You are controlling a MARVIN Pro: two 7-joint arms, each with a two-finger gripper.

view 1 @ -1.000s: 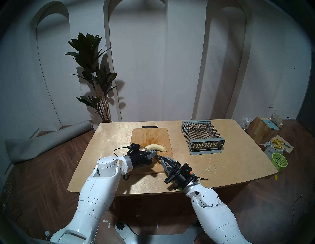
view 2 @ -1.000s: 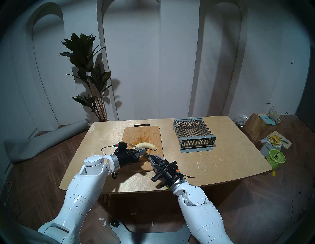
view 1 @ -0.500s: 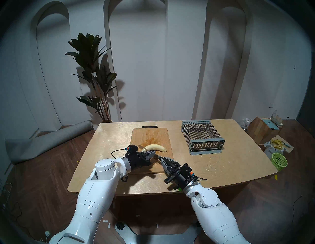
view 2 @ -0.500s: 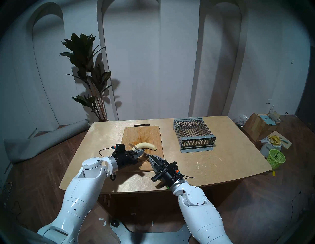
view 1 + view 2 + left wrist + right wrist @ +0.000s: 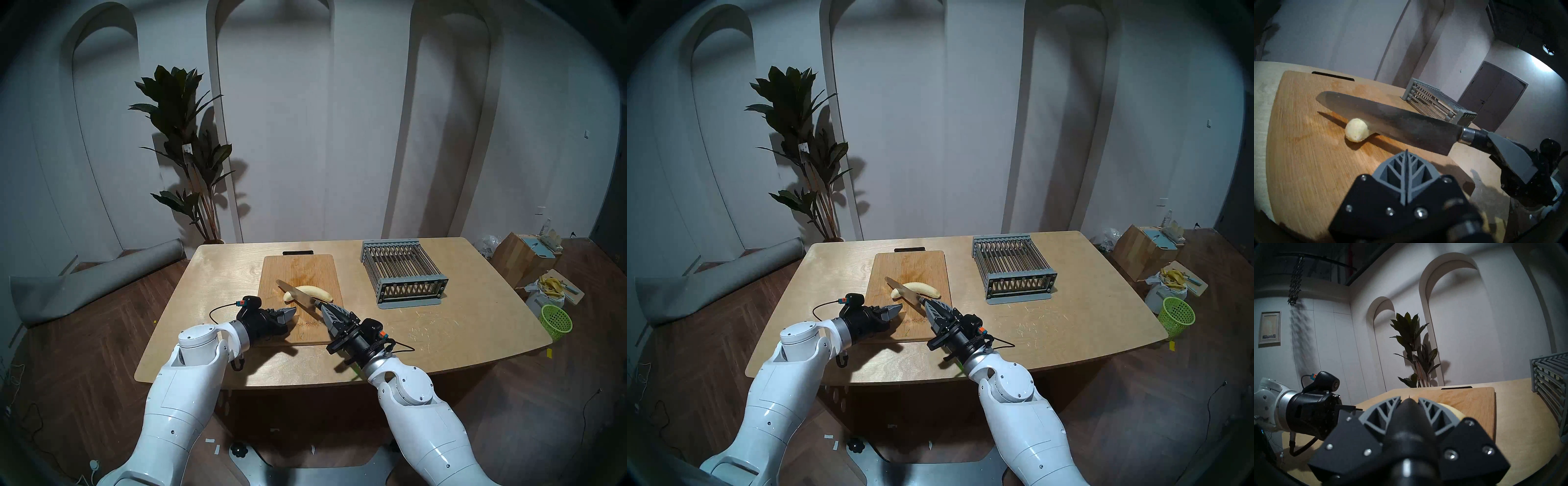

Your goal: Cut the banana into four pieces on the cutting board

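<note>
- The banana (image 5: 310, 292), peeled, pale cream and curved, lies near the middle of the cutting board (image 5: 271, 271); a second ago the left gripper (image 5: 294, 310) hid its blunt left end, which now shows.
- The knife (image 5: 298, 296) has risen: its long dull-grey blade now slants across the banana's left part, tip toward the board's far left. Whether it has cut in I cannot tell.
- The right gripper (image 5: 319, 304), ribbed grey fingers clenched on the knife's black handle, sits just off the banana's right end.
- The left gripper has drawn back toward the board's near-left edge, fingers pressed together on nothing.
- The board is light-brown wood, round-cornered, stained darker beside the banana.
- A grey slatted rack (image 5: 402, 271) stands well right of the board.
</note>
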